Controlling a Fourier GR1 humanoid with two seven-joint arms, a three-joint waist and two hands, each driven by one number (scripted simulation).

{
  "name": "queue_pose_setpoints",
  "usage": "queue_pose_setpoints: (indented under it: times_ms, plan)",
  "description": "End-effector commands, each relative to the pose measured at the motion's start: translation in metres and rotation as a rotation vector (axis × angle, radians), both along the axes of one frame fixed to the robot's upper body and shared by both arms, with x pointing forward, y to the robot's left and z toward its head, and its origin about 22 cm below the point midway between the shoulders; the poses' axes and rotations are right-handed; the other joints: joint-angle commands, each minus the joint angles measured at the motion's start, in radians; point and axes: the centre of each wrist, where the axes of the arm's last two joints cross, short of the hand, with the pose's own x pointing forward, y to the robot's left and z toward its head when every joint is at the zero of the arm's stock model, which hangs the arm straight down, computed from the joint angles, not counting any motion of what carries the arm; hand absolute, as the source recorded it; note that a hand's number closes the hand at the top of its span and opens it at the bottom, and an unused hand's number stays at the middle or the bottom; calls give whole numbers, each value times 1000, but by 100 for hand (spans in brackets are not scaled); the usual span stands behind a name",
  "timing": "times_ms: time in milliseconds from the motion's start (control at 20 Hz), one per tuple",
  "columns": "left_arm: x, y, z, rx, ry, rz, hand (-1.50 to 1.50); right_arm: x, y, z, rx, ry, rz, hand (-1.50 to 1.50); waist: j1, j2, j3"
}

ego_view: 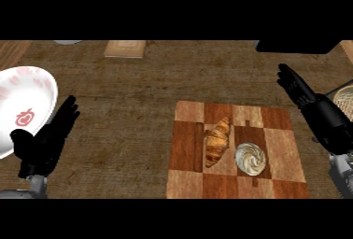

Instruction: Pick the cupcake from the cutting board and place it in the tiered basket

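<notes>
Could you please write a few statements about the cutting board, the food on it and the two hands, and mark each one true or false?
1. The cupcake sits on the cutting board, to the right of the croissant. True.
2. The right hand is curled round the cupcake. False: it is open, up and to the right of the board, holding nothing.
3. The left hand is open, beside a white plate with red marks. True.
4. The croissant lies on the plate. False: it lies on the cutting board.
5. The cutting board has a checkered wood pattern. True.
</notes>
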Motion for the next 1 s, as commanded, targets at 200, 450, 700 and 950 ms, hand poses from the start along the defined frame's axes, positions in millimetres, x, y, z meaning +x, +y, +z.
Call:
queue_pose_setpoints:
  times_ms: [200, 450, 700, 950]
  plan:
    - [-25, -9, -46, 24, 57, 135, 0, 1, -26, 49, 94, -350, -188, 150, -56, -11, 4]
    - [-42, -12, -63, -33, 115, 183, 0, -12, -74, -4, 309, -178, -842, -150, -99, -15, 6]
    - [-43, -26, -75, -22, 107, 153, 0, -59, -55, -6, 345, -292, -741, -150, -84, -16, 5]
    - [-36, -51, -81, -27, 100, 144, 0, -91, -39, 3, 78, -40, -554, -150, -81, -13, 1]
